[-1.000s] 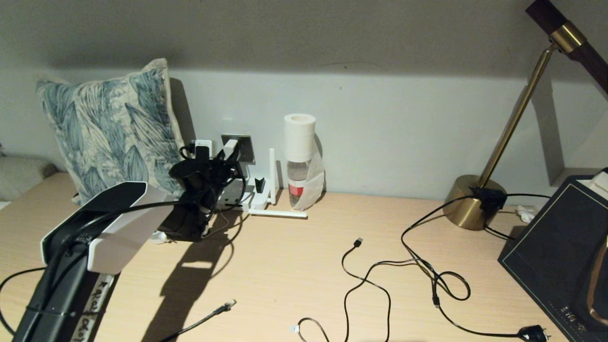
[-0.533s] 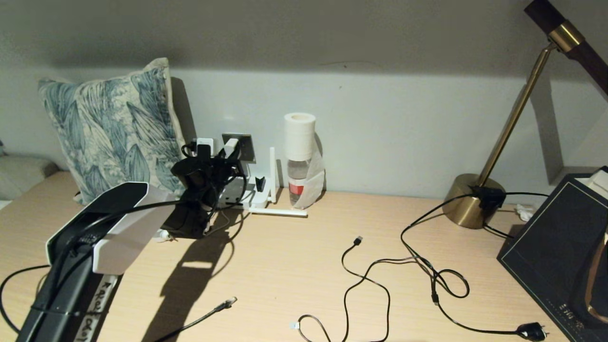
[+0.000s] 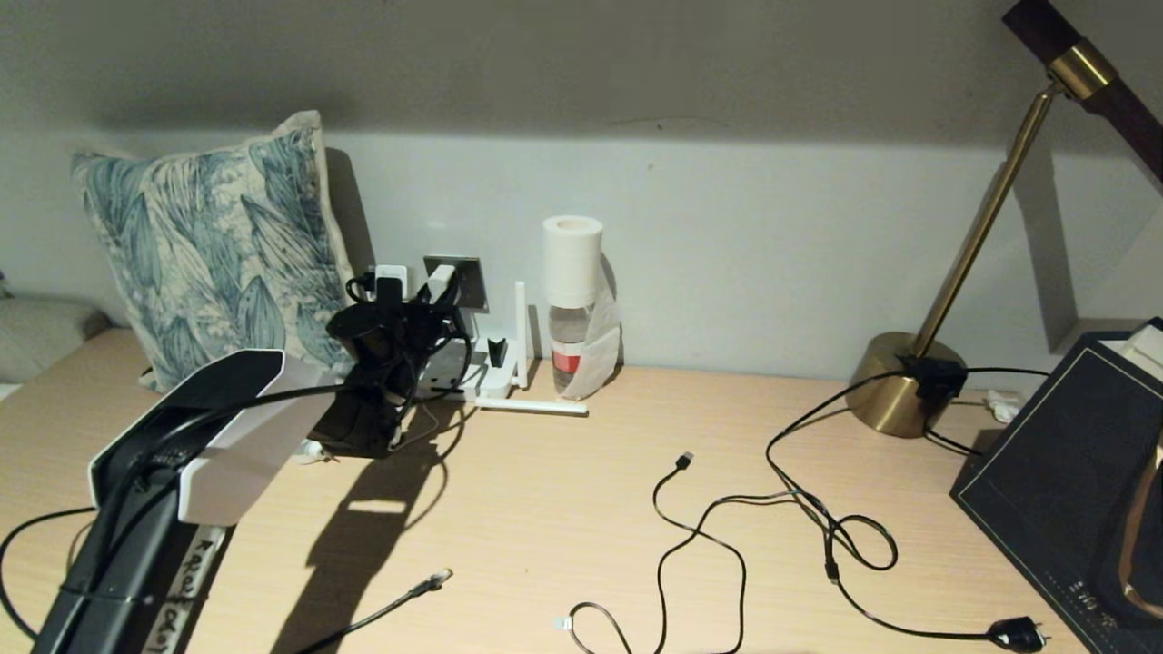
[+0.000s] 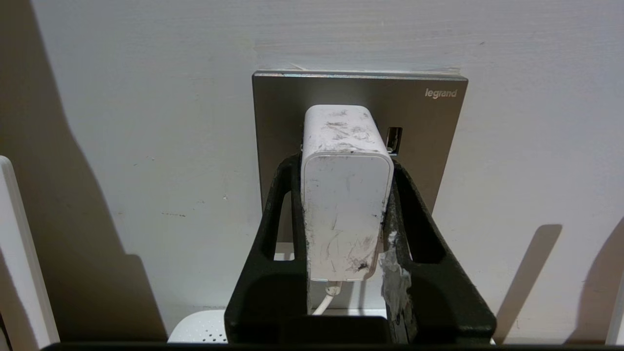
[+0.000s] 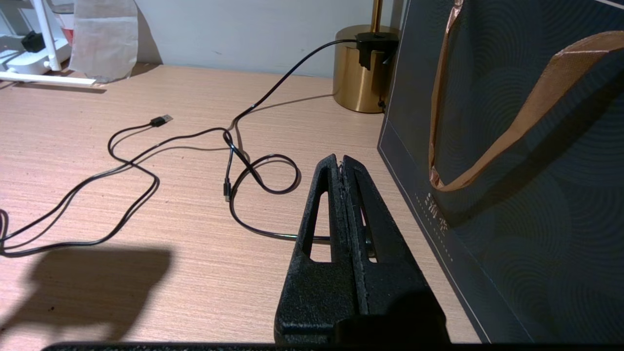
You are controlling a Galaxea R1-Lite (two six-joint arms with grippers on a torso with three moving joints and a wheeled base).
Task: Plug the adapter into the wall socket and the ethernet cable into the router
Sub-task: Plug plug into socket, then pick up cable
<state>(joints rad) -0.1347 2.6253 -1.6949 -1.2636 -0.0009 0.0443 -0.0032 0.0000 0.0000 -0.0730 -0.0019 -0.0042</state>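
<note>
Against the square brushed-grey metal wall socket point(image 4: 360, 105), left claw point(image 4: 347, 183) gripping scuffed white cube-shaped adapter point(image 4: 345, 195), right claw point(image 5: 342, 168) resting closed, empty, well away from it

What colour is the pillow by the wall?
The pillow is cream with a blue-green leaf pattern. It shows best in the head view.

Black, coarse-textured left gripper point(image 4: 347, 195) with two wedge-shaped fingers point(image 4: 280, 219), each pierced by a long slot, one smeared with whitish residue. Same black slotted build on the right gripper point(image 5: 341, 168). White-and-black left arm point(image 3: 209, 436) trailing black cables, with a handwritten label strip below.
</note>
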